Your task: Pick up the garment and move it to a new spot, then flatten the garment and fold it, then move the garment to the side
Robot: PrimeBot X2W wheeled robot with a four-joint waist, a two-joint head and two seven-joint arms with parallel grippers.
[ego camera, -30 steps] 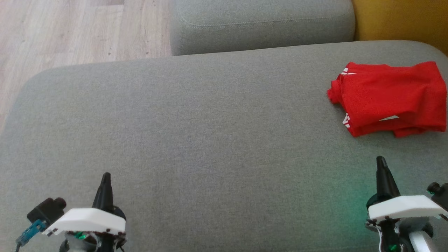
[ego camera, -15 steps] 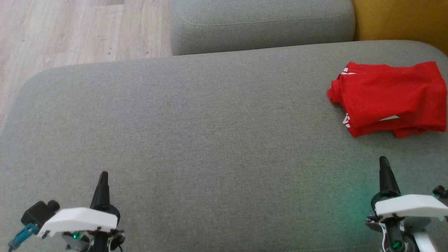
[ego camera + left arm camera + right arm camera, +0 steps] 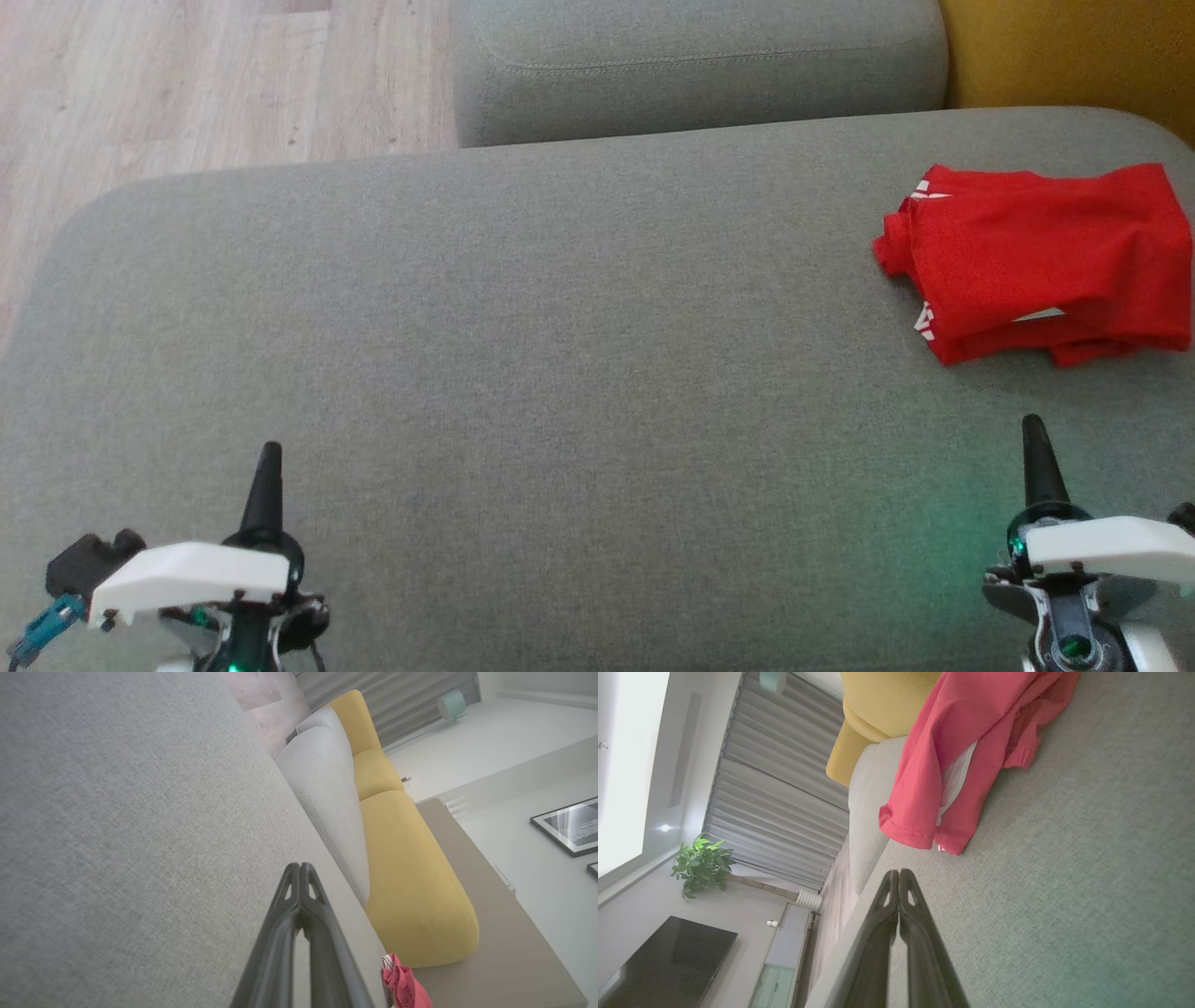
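Right pincer (image 3: 1032, 431) nudged outward, shut, red garment (image 3: 1041, 261) ahead, apart

One garment (image 3: 1038, 263), two grippers (image 3: 268, 455) (image 3: 1032, 427)

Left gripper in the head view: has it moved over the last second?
Yes. The left gripper has drifted left, away from the red garment, which lies unmoved on the grey cushion.

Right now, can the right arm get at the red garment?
Probably yes. The right gripper sits short of the red garment, with only bare grey cushion between them. It is shut, so it must open first.
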